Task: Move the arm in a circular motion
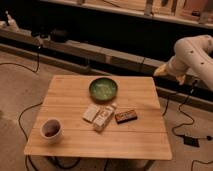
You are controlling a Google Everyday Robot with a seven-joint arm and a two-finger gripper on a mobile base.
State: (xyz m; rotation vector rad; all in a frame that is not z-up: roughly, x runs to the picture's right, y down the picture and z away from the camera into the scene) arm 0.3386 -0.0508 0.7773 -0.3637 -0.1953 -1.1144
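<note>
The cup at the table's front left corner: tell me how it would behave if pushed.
The cup looks squat and wide-based, so it would likely slide, not tip. It sits near the table edge, so it could fall. The gripper is far right.

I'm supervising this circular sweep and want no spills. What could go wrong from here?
The arm is at the table's far right, with the gripper just off its back corner. If the circle swings back low, it could clip that corner or reach the bowl. The cables on the floor below the arm could also snag.
</note>
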